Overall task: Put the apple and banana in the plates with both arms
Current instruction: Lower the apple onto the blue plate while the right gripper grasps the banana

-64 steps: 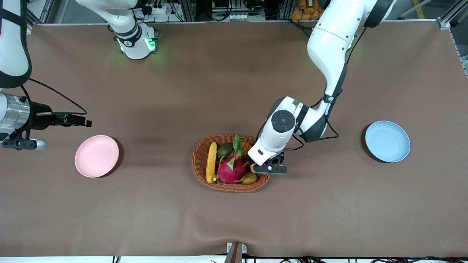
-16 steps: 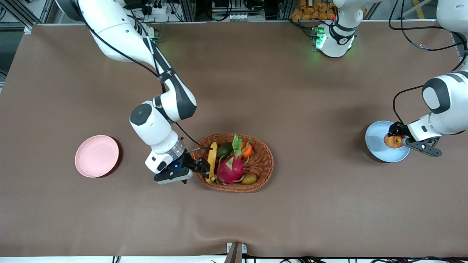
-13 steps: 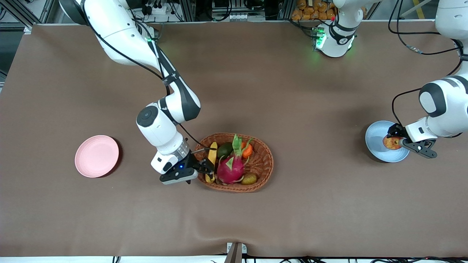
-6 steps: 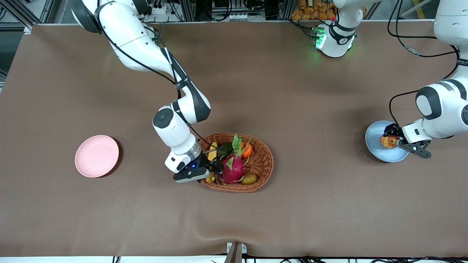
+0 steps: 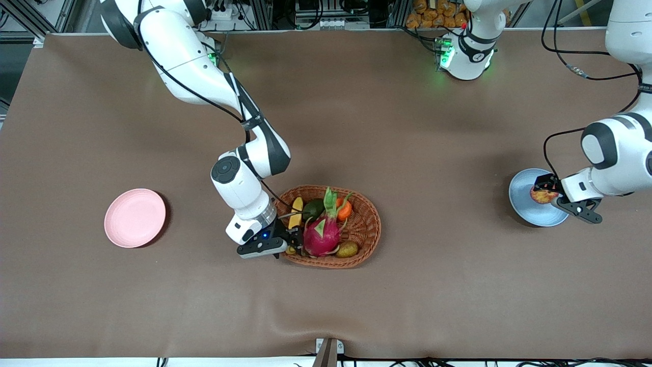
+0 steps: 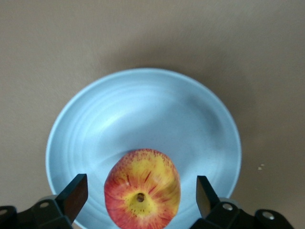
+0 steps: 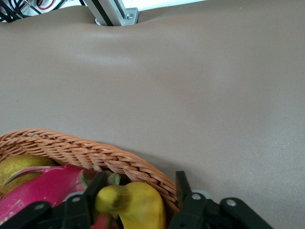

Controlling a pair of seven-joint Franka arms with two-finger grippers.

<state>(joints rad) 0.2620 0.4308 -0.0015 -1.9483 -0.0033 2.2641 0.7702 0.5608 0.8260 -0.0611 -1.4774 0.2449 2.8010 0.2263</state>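
Note:
The apple (image 5: pixel 539 195) lies on the light blue plate (image 5: pixel 524 206) at the left arm's end of the table. My left gripper (image 5: pixel 547 193) is open around it, with a gap on each side. In the left wrist view the apple (image 6: pixel 141 191) sits on the blue plate (image 6: pixel 143 105) between the fingers (image 6: pixel 76 193). The banana (image 5: pixel 295 209) lies in the wicker basket (image 5: pixel 367 224). My right gripper (image 5: pixel 291 240) is low over the banana's nearer end, open. In the right wrist view its fingers (image 7: pixel 97 183) stand on either side of the banana (image 7: pixel 138 207) and the basket rim (image 7: pixel 86 150). The pink plate (image 5: pixel 135 217) is bare.
The basket also holds a magenta dragon fruit (image 5: pixel 321 237), a pear (image 5: pixel 348 249), an orange fruit (image 5: pixel 345 210) and a green fruit (image 5: pixel 313 209). The dragon fruit (image 7: pixel 43 186) lies right beside the banana. Brown table cover runs between the basket and each plate.
The left arm has carried the apple from the basket to the blue plate. The right arm has come from the pink plate's end and lowered its gripper around the banana.

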